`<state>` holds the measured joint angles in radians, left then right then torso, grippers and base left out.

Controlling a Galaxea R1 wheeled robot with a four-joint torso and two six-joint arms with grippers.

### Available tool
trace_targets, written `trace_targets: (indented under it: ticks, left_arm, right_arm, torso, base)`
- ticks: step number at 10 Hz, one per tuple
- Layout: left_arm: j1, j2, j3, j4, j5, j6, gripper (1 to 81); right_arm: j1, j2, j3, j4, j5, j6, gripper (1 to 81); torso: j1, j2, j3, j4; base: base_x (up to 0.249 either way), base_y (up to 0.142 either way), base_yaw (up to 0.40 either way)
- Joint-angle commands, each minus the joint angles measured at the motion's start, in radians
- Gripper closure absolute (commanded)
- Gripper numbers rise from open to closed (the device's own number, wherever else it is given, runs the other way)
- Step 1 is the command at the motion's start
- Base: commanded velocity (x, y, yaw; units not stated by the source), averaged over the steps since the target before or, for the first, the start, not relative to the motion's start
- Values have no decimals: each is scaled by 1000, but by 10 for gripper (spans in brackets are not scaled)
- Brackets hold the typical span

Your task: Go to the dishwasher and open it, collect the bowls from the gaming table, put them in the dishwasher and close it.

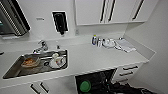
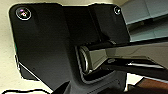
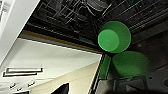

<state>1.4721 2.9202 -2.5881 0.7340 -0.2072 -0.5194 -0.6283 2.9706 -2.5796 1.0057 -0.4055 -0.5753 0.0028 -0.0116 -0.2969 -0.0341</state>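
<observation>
- The dishwasher [image 1: 96, 81] is seen open below the white desk [image 1: 100, 58], right of the sink [image 1: 15, 68].
- A green bowl [image 1: 85, 85] is seen inside its dark rack [image 3: 75, 15], reflected on the door.
- Tool states cannot be told.

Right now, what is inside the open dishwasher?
A green bowl sits among the dark wire racks of the dishwasher; it also shows in the head view. The rest of the interior is largely in view.
</observation>
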Motion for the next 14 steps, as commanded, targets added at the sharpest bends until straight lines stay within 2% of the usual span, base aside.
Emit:
trace_targets:
  ticks: [1, 2, 4, 7, 9, 11, 12, 14]
  left_arm:
    - [-5, -1, 3, 13, 38, 2, 10]
    - [-6, 1, 3, 13, 38, 2, 10]
    - [-5, 2, 3, 11, 37, 2, 10]
    - [-6, 13, -16, 13, 31, 2, 10]
    - [-6, 27, -41, 16, 31, 2, 10]
    - [-6, 38, -43, 19, 31, 2, 10]
    - [-6, 39, -43, 19, 31, 4, 10]
    - [-6, 41, -57, 10, 29, 2, 10]
  right_arm:
    - [121, -26, 7, 24, -85, -1, 10]
    - [115, -39, 7, 24, -96, -1, 10]
    - [82, -97, 10, 25, -197, 0, 10]
    - [22, -225, 71, 28, -243, 0, 10]
    - [14, -339, 229, 33, -222, 0, 10]
    - [11, -456, 418, 45, -148, 0, 10]
    - [-14, -517, 508, 43, -90, 0, 10]
    - [-95, -577, 546, 39, -64, 0, 10]
  torso:
    - [0, 0, 0, 0]
    - [0, 0, 0, 0]
    - [0, 0, 0, 0]
    - [0, 0, 0, 0]
    - [0, 0, 0, 0]
    - [0, 0, 0, 0]
    - [0, 0, 0, 0]
    - [0, 0, 0, 0]
  base:
    - [0, 0, 0]
    - [0, 0, 0]
    - [0, 0, 0]
    - [0, 0, 0]
    - [0, 0, 0]
    - [0, 0, 0]
    - [0, 0, 0]
    - [0, 0, 0]
